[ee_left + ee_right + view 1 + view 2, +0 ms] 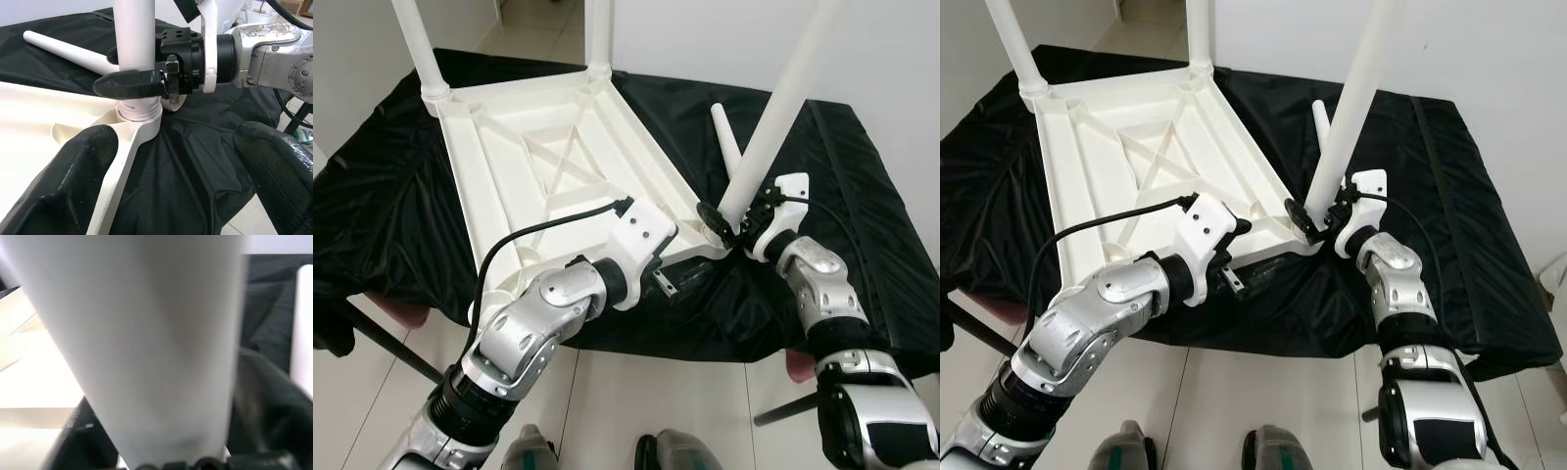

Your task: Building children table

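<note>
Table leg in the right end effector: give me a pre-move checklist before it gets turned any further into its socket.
1. Grip: right end effector shut on the table leg just above its base. Ok.
2. Seating: leg's threaded end sits in the corner socket, threads still visible. Not ok, not fully in.
3. Alignment: leg leans away from upright in the head views. Not ok.
4. Bracing: left end effector open, fingers either side of the tabletop corner; contact cannot tell.
5. Other legs: two stand in the far corners; a spare leg lies on the black cloth. Ok.
</note>
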`<state>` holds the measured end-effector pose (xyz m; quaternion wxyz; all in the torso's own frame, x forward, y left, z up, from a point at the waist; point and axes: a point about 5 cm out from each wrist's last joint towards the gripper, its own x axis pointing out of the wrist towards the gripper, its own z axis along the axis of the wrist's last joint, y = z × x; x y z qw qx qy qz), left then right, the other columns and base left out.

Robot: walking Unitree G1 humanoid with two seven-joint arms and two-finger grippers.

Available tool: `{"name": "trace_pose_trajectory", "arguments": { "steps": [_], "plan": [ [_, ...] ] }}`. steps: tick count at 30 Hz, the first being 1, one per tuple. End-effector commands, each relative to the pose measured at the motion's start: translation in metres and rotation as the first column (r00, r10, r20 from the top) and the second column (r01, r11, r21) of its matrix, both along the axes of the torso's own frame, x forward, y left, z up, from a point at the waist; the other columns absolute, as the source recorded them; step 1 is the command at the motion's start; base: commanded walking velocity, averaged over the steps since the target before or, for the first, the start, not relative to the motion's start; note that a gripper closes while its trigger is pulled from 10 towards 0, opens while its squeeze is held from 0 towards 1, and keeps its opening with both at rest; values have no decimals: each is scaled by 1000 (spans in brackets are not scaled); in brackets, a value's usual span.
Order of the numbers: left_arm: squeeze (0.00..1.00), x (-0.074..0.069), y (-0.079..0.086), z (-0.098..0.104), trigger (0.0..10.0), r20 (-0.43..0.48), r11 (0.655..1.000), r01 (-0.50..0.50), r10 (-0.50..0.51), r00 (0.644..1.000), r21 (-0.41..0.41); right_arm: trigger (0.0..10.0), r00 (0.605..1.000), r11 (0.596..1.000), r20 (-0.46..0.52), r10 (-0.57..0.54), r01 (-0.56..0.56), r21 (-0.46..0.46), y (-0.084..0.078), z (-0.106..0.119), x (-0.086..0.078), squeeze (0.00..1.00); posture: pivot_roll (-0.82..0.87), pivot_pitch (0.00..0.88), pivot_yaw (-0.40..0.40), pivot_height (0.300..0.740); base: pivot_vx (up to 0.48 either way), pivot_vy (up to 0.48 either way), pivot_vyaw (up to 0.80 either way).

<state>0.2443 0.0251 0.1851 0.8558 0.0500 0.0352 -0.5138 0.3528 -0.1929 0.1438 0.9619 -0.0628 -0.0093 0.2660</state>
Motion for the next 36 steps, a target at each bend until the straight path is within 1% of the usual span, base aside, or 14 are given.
{"name": "trace_pose_trajectory", "arguments": {
  "steps": [1,13,14,15,18,21,25,28,29,32,33,34,35,36],
  "plan": [
    [0,-1,0,0,10000,3,999,33,-33,999,10,0,1000,1000,-5,9,-9,-21,-2,-1,0,0,-38,14,-37,740,0,0,0],
    [0,-1,0,1,10000,1,999,33,-33,999,13,0,998,998,-41,45,-47,-37,-6,-11,-2,0,-39,28,-32,740,0,0,0],
    [0,-2,0,1,10000,1,999,33,-33,999,13,8157,999,999,-43,29,-31,-32,-7,-12,-2,0,-39,31,-32,740,0,0,0],
    [0,-2,0,1,10000,1,999,34,-34,999,14,10000,999,1000,-45,16,-16,-9,-6,-12,-2,0,-38,34,-33,740,0,0,0],
    [0,-3,0,0,10000,0,999,34,-34,999,14,10000,999,1000,-46,4,-4,10,-6,-12,-2,0,-38,34,-33,740,0,0,0],
    [0,-4,0,0,10000,-2,999,35,-35,999,12,10000,998,998,-40,-42,45,54,-1,-11,-2,0,-39,38,-37,740,0,0,0],
    [0,-5,-1,-1,10000,-7,999,35,-35,999,9,10000,988,984,-47,-150,154,94,7,-10,-1,0,-42,42,-38,740,0,0,0],
    [0,-5,-1,-1,10000,-8,999,35,-35,999,9,10000,980,974,-41,-194,198,111,10,-8,-2,0,-45,44,-37,740,0,0,0],
    [0,-5,-1,-1,10000,-9,999,36,-35,999,8,10000,966,957,-52,-253,257,131,11,-6,-2,0,-48,43,-37,740,0,0,0],
    [0,-5,-1,-1,10000,-9,999,36,-36,999,8,10000,951,940,-67,-302,308,146,11,-6,-2,0,-48,43,-37,740,0,0,0],
    [0,-5,-2,-1,10000,-10,999,37,-37,999,7,10000,927,914,-75,-368,375,152,10,-5,-3,0,-49,43,-38,740,0,0,0],
    [0,-5,-2,-1,10000,-10,999,37,-37,999,7,10000,927,914,-75,-368,375,152,10,-5,-3,0,-49,43,-38,740,0,0,0],
    [0,-5,-2,-1,10000,-10,999,38,-38,999,7,10000,891,879,-79,-448,455,143,10,-5,-5,0,-51,41,-38,740,0,0,0],
    [0,-5,-2,-1,10000,-10,999,38,-38,999,7,10000,891,879,-79,-448,455,143,10,-5,-5,0,-51,41,-38,740,0,0,0]
  ]
}}
